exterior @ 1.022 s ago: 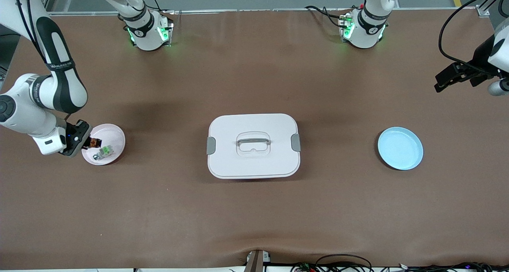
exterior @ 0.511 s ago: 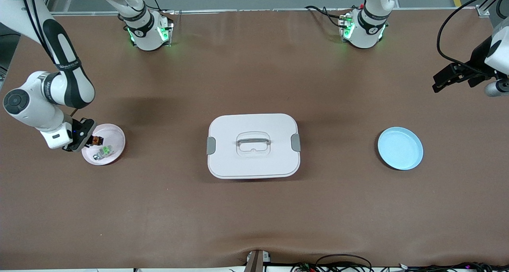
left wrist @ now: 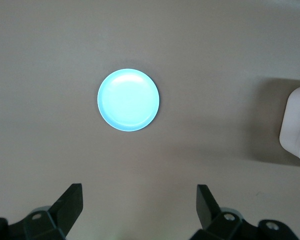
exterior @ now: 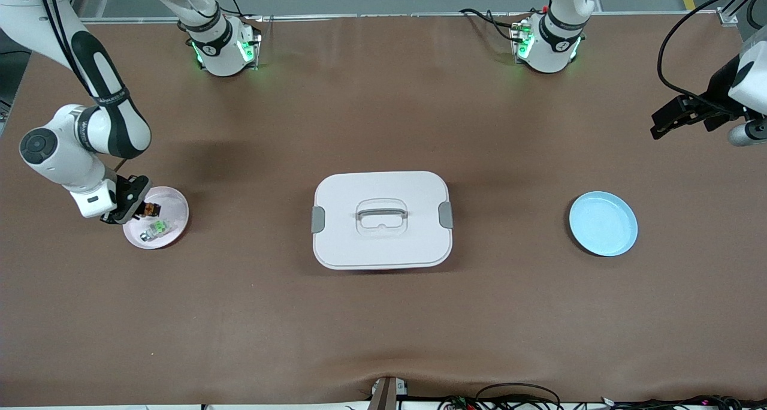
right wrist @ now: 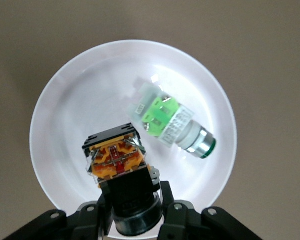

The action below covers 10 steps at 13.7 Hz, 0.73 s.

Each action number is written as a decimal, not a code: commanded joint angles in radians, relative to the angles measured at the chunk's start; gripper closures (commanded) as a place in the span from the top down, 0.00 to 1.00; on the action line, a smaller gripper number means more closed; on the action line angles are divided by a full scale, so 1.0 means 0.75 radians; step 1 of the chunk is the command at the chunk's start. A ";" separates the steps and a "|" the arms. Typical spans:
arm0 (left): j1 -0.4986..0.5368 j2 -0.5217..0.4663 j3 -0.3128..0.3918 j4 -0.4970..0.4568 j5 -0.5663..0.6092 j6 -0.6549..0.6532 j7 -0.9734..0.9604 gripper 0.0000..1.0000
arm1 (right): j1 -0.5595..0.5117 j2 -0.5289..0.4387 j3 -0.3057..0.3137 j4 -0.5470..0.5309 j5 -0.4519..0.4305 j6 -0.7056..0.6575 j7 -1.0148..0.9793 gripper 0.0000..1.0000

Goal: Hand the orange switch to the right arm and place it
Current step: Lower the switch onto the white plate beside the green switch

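The right gripper (right wrist: pixel 132 212), clenched on the orange switch (right wrist: pixel 116 159) over the pink plate (exterior: pixel 174 209), risks dropping it onto the green-topped part (right wrist: pixel 167 122) at 2 o'clock, while the left gripper (left wrist: pixel 139 210) waits released.

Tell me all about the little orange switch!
The orange switch is a tiny blocky part: an orange face with small metal clips, framed in black, on a round black body. The right tool is shut on that body, holding it over the pale pink plate, beside the green-topped part.
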 commanded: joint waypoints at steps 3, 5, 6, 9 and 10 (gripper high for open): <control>-0.008 0.006 0.005 0.004 -0.020 -0.008 0.028 1.00 | -0.036 0.037 0.021 -0.037 -0.033 0.105 -0.011 0.00; -0.008 0.010 0.005 0.004 -0.020 -0.008 0.028 1.00 | -0.038 0.052 0.021 -0.047 -0.033 0.116 -0.011 0.00; -0.008 0.010 0.005 0.004 -0.020 -0.008 0.028 1.00 | -0.038 0.056 0.019 -0.054 -0.033 0.128 -0.011 0.00; -0.008 0.008 0.005 0.004 -0.020 -0.012 0.028 1.00 | -0.038 0.064 0.019 -0.060 -0.033 0.155 -0.011 0.00; -0.008 0.008 0.005 0.004 -0.020 -0.008 0.028 1.00 | -0.042 0.064 0.019 -0.060 -0.033 0.155 -0.009 0.01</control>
